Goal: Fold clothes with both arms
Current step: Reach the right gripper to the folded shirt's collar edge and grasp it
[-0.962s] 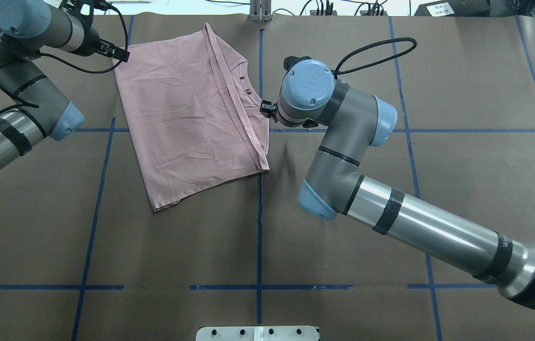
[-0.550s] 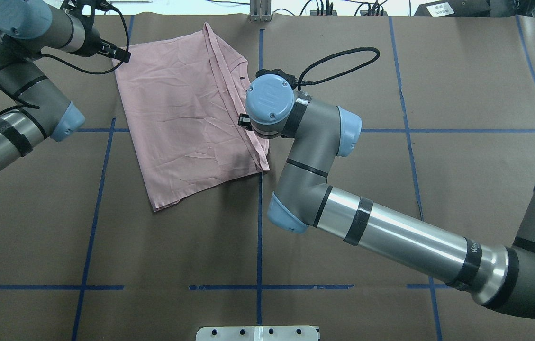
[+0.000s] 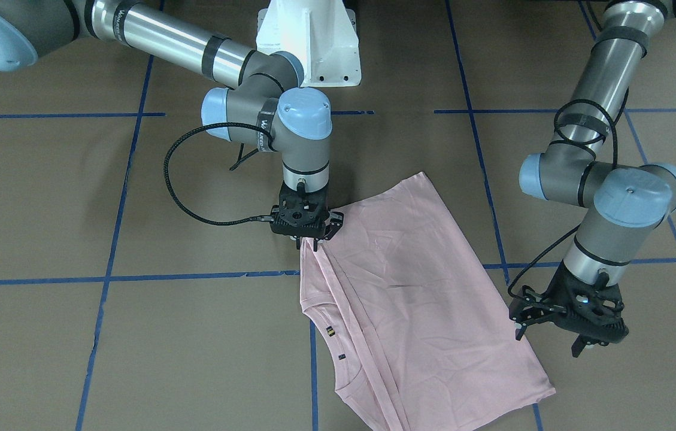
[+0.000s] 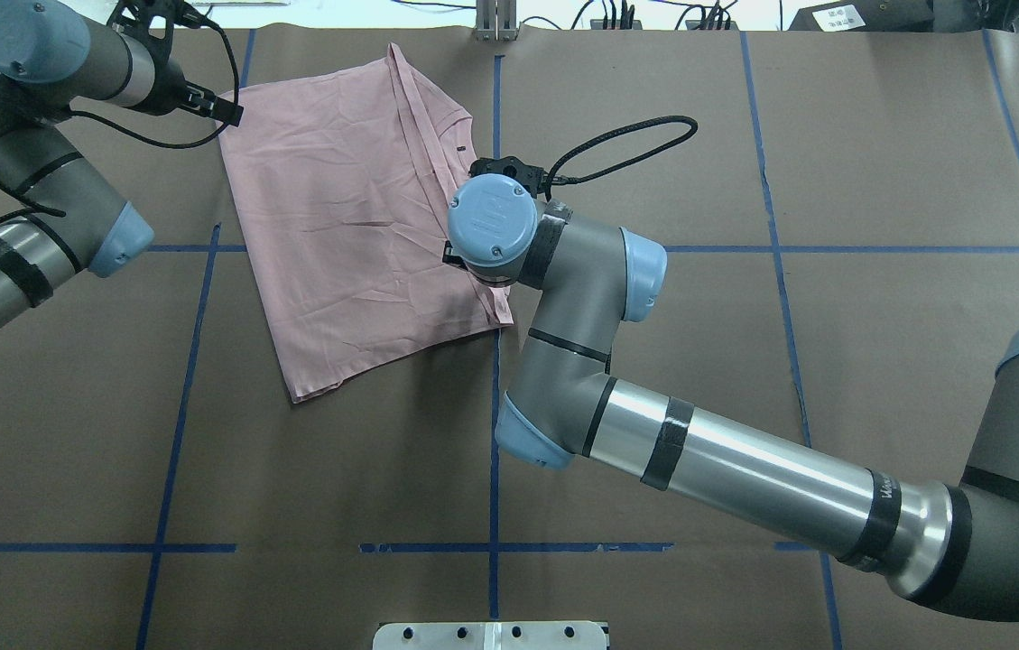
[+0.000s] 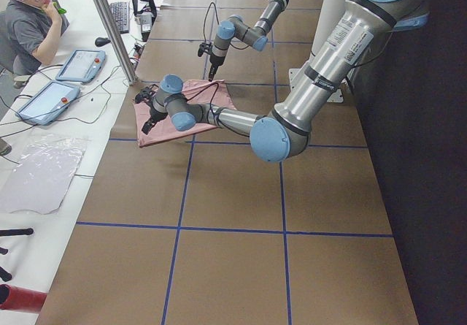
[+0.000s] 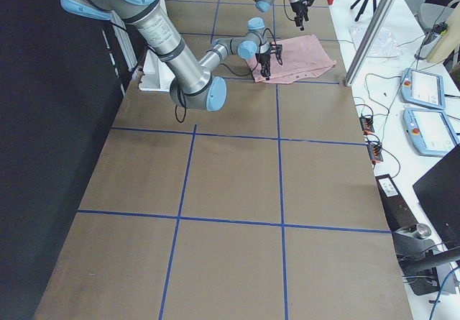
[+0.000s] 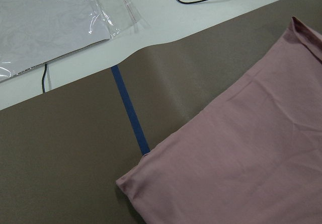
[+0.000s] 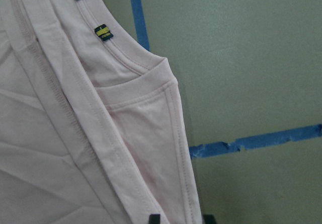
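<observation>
The pale pink T-shirt (image 3: 421, 299) lies folded and flat on the brown table, print hidden; it also shows in the overhead view (image 4: 338, 226). My right gripper (image 3: 314, 240) stands straight down on the shirt's corner nearest the robot, at the folded edge. In the right wrist view its open fingertips (image 8: 153, 217) straddle the hemmed edge of the shirt (image 8: 60, 133), with small tags by the collar. My left gripper (image 3: 547, 341) is open and empty, just above the table beside the shirt's opposite side; the left wrist view shows a shirt corner (image 7: 241, 153).
The white pedestal base (image 3: 308, 42) stands behind the right arm. Blue tape lines (image 4: 494, 406) cross the table. Past the far table edge lie cables and a plastic sheet (image 7: 50, 22). An operator (image 5: 29, 18) sits at the side bench with tablets.
My right arm has moved a short way back toward me along the shirt's right edge. My left arm has shifted only slightly. The shirt has not moved.
</observation>
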Controlling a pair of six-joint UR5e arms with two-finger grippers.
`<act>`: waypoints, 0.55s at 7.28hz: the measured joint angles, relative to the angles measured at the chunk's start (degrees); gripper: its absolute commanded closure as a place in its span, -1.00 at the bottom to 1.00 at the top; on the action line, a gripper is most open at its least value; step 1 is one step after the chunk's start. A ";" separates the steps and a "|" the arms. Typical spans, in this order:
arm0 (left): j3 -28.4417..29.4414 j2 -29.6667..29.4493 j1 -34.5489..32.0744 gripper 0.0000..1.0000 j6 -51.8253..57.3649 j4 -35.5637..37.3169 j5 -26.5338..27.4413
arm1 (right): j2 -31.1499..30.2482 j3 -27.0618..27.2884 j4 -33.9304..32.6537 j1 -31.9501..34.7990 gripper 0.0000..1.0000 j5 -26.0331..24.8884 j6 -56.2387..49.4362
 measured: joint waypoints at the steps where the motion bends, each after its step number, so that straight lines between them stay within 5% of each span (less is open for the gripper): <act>1: -0.02 0.03 0.00 -1.00 0.00 0.00 0.00 | -0.05 -0.12 -0.02 -0.51 0.24 -0.36 -0.03; 4: -0.05 0.06 0.00 -1.00 0.00 0.00 0.00 | -0.41 -0.23 -0.34 -1.50 0.38 -1.27 -0.15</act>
